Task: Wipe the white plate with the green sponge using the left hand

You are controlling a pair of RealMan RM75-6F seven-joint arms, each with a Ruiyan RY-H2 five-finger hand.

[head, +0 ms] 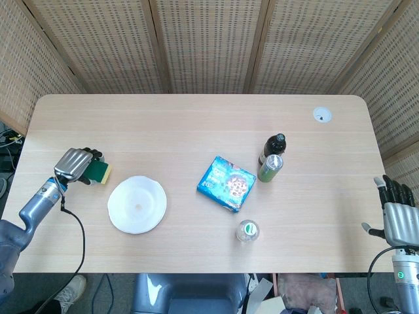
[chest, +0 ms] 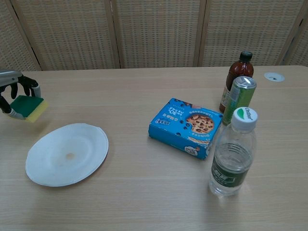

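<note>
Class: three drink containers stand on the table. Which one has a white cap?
The clear water bottle, nearest the table's front edge, has the white cap. The brown bottle has a black cap, and the green can has a metal top.

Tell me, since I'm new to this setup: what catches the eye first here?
The left hand at the table's left edge, holding the green sponge lifted off the wood. Just right of it lies the white plate with a small brown spot in its middle. A bright blue cookie box sits mid-table, with bottles and a can nearby.
</note>
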